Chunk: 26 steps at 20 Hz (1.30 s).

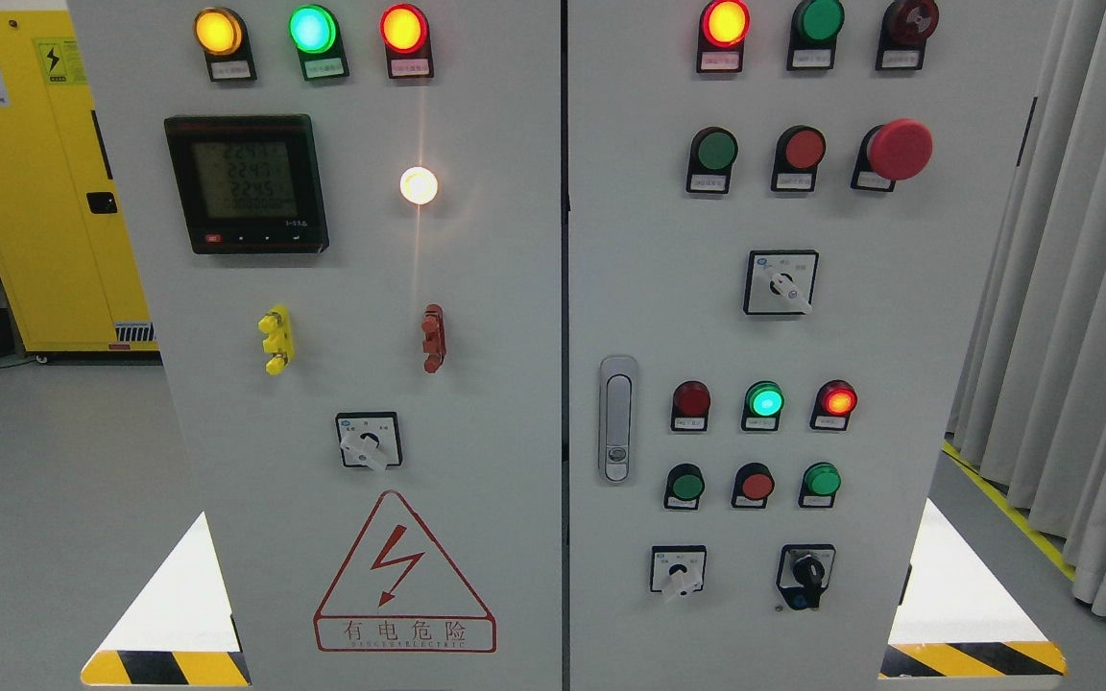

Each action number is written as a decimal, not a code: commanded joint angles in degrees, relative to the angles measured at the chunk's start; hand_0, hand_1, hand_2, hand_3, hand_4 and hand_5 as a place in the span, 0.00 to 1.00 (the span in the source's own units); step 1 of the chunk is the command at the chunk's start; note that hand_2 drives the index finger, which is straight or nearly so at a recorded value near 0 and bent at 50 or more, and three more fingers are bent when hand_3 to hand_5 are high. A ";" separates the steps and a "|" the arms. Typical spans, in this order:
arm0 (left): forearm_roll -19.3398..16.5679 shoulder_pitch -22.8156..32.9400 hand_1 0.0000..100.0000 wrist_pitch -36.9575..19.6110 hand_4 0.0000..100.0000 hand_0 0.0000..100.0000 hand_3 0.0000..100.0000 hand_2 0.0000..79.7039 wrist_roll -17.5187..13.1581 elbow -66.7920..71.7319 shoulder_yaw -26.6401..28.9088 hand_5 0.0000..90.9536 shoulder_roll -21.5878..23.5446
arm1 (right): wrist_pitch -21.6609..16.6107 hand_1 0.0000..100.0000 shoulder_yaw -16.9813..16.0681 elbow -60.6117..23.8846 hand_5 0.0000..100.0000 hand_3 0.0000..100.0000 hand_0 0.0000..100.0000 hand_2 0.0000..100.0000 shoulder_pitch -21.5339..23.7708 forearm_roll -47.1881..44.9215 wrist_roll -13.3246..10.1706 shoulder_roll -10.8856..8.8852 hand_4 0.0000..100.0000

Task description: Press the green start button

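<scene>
Cabinet doors filling the frame: smooth painted metal, matt pale grey. Door handle at centre, brushed silvery metal. Green start button upper right, glossy plastic, and so is the red mushroom button beside it. Curtain at right edge: soft pleated cloth. Yellow cabinet upper left, glossy paint.

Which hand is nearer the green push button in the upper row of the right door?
Neither can be called: no hand or arm shows in the head view. The green push button sits untouched, left of the red push button.
</scene>
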 commanded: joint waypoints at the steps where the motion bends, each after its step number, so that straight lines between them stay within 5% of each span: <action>1: 0.02 -1.76 0.56 0.29 0.00 0.12 0.00 0.00 0.04 -1.50 -0.05 0.00 1.34 | 0.05 0.41 -0.12 0.08 0.00 0.00 0.22 0.00 -0.34 -0.02 -0.07 0.25 0.00; 9: 0.02 -1.76 0.56 0.38 0.00 0.12 0.00 0.00 0.04 -1.50 0.04 0.00 1.34 | -0.12 0.41 0.23 0.17 0.00 0.00 0.22 0.00 -0.43 0.16 0.90 0.25 0.00; 12: 0.02 -1.76 0.56 0.29 0.00 0.12 0.00 0.00 0.04 -1.50 -0.05 0.00 1.34 | -6.42 0.41 0.50 -3.41 0.00 0.00 0.22 0.00 -0.52 0.77 2.91 0.16 0.00; 14: 0.02 -1.67 0.56 0.38 0.00 0.12 0.00 0.00 0.04 -1.50 -0.05 0.00 1.16 | -9.52 0.41 0.84 -10.34 0.00 0.00 0.22 0.00 0.44 0.95 3.18 0.69 0.00; 22: 0.02 -1.67 0.56 0.38 0.00 0.12 0.00 0.00 0.04 -1.50 0.13 0.00 0.46 | -11.01 0.44 2.86 -49.19 0.00 0.00 0.21 0.00 12.83 10.18 3.54 3.41 0.00; 26: 0.02 -1.58 0.56 0.29 0.00 0.12 0.00 0.00 0.04 -1.50 0.13 0.00 -0.24 | -18.91 0.44 4.45 -60.89 0.00 0.05 0.21 0.00 17.05 11.40 3.36 3.33 0.02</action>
